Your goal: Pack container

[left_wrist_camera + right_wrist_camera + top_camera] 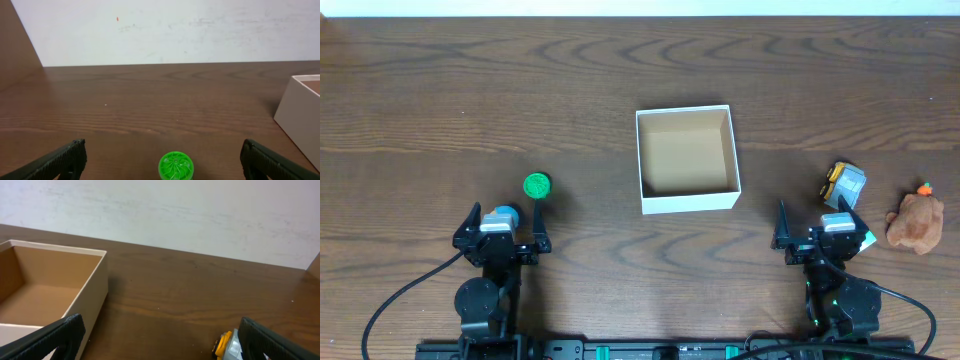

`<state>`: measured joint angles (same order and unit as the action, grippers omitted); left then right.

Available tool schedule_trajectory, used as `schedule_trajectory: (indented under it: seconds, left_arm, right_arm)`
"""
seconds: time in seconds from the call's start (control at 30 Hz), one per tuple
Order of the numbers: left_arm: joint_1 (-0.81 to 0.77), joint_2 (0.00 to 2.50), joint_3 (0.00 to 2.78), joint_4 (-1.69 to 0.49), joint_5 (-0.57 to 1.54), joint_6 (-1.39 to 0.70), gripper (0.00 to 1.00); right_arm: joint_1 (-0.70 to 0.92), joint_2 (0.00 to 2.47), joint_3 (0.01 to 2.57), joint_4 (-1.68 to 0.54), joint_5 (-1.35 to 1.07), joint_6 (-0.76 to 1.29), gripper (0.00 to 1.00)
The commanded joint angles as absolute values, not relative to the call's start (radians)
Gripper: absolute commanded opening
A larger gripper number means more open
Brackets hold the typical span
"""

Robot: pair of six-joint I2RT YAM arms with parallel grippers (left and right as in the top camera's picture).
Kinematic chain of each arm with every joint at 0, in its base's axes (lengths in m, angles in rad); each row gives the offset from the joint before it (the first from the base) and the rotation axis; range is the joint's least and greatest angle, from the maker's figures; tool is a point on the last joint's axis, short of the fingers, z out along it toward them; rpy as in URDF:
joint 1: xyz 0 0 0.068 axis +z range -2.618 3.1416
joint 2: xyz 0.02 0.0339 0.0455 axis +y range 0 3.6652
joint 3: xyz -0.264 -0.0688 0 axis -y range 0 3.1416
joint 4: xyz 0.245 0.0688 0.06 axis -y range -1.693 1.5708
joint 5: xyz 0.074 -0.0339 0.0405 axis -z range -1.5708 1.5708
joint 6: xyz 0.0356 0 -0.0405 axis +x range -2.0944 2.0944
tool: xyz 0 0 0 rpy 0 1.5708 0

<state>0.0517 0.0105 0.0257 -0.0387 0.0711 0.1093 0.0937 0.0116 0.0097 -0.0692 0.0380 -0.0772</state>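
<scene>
The container [686, 200], a square open box with white walls and a tan inside, stands at the table's middle and looks empty; it also shows in the right wrist view [95, 287] and at the right edge of the left wrist view [300, 112]. A round green toy [537, 185] lies left of it, just ahead of my open left gripper [505, 215], between the fingers in the left wrist view [175, 166]. A yellow and grey toy [844, 184] lies ahead of my open right gripper [818, 222], beside its right finger [227, 345]. A brown plush toy [916, 221] lies at the far right.
The table is dark brown wood. A white wall runs along its far edge [165, 30]. Cables trail from both grippers at the front edge [390, 310].
</scene>
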Motion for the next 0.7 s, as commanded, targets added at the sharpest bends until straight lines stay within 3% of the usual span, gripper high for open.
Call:
schedule_trajectory:
  seconds: [0.0, 0.13, 0.3, 0.4, 0.53, 0.67]
  left_arm:
    - [0.057, 0.006, 0.004, -0.065, 0.067, 0.123, 0.98]
    - [0.057, 0.006, 0.004, -0.064, 0.068, 0.123, 0.98]
    - [0.057, 0.006, 0.004, -0.062, 0.068, 0.123, 0.98]
    - [0.057, 0.006, 0.023, 0.006, 0.083, -0.067, 0.98]
    - [0.057, 0.039, 0.135, -0.140, 0.106, -0.228, 0.98]
    - [0.057, 0.162, 0.311, -0.321, 0.107, -0.233, 0.98]
  right_arm:
    - [0.085, 0.006, 0.005, -0.063, 0.004, -0.071, 0.99]
    - [0.086, 0.007, 0.005, -0.072, -0.017, -0.049, 0.99]
    - [0.085, 0.013, 0.006, -0.070, -0.064, 0.207, 0.99]
    - [0.085, 0.037, 0.013, -0.069, -0.133, 0.205, 0.99]
    - [0.085, 0.104, 0.078, -0.081, -0.131, 0.175, 0.99]
    - [0.085, 0.250, 0.218, -0.124, -0.108, 0.107, 0.99]
